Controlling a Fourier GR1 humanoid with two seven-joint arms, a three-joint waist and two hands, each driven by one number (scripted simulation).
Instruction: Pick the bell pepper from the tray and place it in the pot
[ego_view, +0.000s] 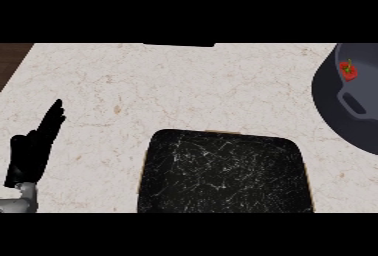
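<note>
The left hand (33, 150) rested open, fingers straight, well left of the tray (221, 172), while the bell pepper (348, 70) already lay inside the pot (328, 115) up right of the tray, so the placing looked done.

Pale marble counter (148, 90) fills most of the head view. Black tray (221, 172) with white scratch-like veining sits low centre, its near edge cut by the lower edge of the view, thin tan rim showing at its sides. Dark grey pot (332, 117) at the right edge, only partly in view, slot handle (354, 104) on its rim. Red bell pepper (348, 70) with green stem lies inside the pot, well apart from the tray. Left hand (33, 150) at the lower left edge, fingers straight and pointing up, touching nothing, resting left of the tray. Dark wood strip (11, 60) at the top left corner.
</note>
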